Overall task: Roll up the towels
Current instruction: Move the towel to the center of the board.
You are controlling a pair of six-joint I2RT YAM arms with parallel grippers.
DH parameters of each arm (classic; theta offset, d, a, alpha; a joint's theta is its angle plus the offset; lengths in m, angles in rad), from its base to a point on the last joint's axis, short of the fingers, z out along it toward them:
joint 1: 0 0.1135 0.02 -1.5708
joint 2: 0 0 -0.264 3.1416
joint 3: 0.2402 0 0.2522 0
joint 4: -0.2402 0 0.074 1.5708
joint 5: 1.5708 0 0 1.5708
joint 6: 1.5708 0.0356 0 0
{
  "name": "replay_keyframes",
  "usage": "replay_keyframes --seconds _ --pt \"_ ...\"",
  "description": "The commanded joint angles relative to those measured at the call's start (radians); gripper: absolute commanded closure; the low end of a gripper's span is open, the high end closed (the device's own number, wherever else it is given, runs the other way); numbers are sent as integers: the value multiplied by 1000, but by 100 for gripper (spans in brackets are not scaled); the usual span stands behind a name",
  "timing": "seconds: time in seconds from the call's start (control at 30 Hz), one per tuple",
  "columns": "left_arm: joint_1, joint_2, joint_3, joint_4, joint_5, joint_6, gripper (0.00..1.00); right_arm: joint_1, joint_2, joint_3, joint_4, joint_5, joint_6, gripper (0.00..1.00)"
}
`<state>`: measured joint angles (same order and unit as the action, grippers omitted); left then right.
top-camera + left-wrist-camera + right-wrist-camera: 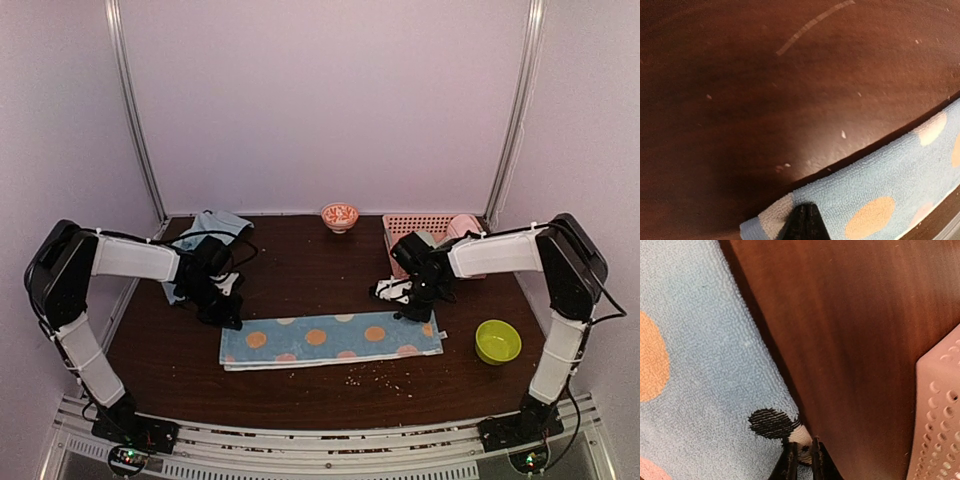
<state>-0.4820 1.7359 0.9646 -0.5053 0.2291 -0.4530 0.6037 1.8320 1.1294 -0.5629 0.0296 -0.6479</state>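
Likely soft, limp and light, the spotted towel (330, 340) lies flat on the near surface (300, 280) (the plain towel (215, 225) sits heaped far left), best taken at its far corners, where the left fingers (804, 225) press closed and the right fingers (790, 462) narrowly pinch its edge.

Top view: we see soft, even overhead light, with a pinkish cast on the plain white walls (330, 100). Left wrist view is mostly sharp, and the dark brown wooden table (765, 100) is dim at lower left. Right wrist view is sharp, and the light-blue terry towel with orange spots (715, 340) throws a dark edge shadow.
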Motion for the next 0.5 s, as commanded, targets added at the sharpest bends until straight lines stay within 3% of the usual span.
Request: replay_keyframes --seconds 0.0,0.27,0.47 --pt "40 62 39 -42 -196 40 100 -1 102 65 71 110 14 88" --pt "40 37 145 -80 -168 91 100 1 68 202 -3 56 58 84" --pt "-1 -95 142 -68 -66 124 100 -1 -56 217 -86 -55 134 76"
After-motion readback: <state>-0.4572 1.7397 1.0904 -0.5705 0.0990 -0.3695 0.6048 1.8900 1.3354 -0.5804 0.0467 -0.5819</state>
